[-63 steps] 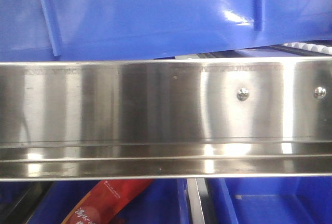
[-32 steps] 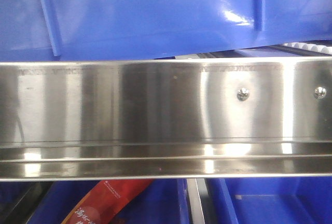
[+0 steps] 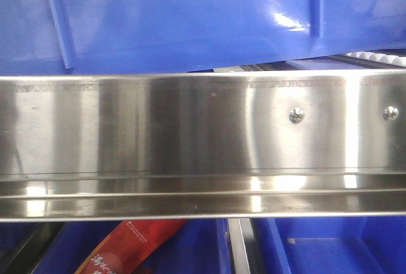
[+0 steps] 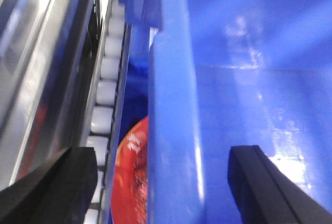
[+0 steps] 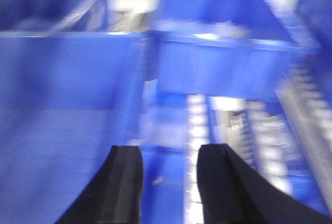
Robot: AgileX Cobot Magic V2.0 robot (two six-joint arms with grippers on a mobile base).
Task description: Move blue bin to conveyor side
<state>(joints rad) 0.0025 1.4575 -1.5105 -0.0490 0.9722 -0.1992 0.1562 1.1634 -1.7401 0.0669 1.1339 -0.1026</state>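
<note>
The blue bin (image 3: 190, 20) fills the top of the front view, its underside tilted above the steel rail. In the left wrist view my left gripper (image 4: 163, 182) is open wide and straddles the bin's thick rim (image 4: 171, 105), one finger outside it and one inside, neither pressing on it. The right wrist view is blurred. My right gripper (image 5: 174, 182) has its jaws a narrow gap apart over blue plastic beside a bin wall (image 5: 67, 105), and I see nothing clamped. The dark conveyor belt is out of view.
A shiny steel rail (image 3: 203, 141) crosses the front view. The rack's white rollers (image 4: 104, 94) run left of the bin and also show in the right wrist view (image 5: 197, 115). A red packet (image 4: 132, 182) lies in a lower blue bin (image 3: 330, 248).
</note>
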